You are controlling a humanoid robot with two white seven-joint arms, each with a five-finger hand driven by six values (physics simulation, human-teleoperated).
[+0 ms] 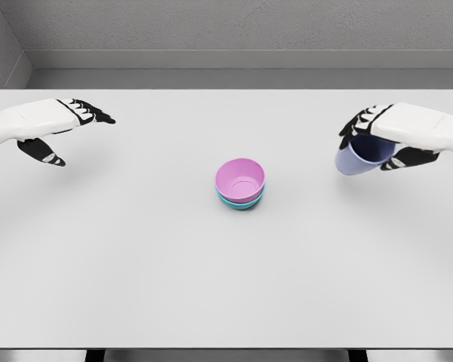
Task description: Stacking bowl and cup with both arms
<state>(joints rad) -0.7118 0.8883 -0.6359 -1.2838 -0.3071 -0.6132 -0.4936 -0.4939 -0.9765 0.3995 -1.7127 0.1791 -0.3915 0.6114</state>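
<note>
The right hand (385, 139) hangs near the table's right edge, toward the far side, its black fingers (356, 124) curled over a lavender-blue cup (359, 160). The cup is gripped at its upper part and tilts, its base pointing down and toward the middle of the table; whether it touches the surface cannot be told.

The left hand (57, 128) is near the left edge, at about the same depth, holding nothing. Its fingers (97, 115) are stretched out toward the table's centre and the thumb (44, 153) hangs apart below them, so the hand is released and clear of every object.

Between the two hands, and closer to the near edge than either of them, a pink bowl (240, 179) sits nested inside a teal bowl (241, 202), of which only the lower rim shows beneath. The pair stands upright at about the middle of the white table (136, 271), well apart from both hands and from the cup.
</note>
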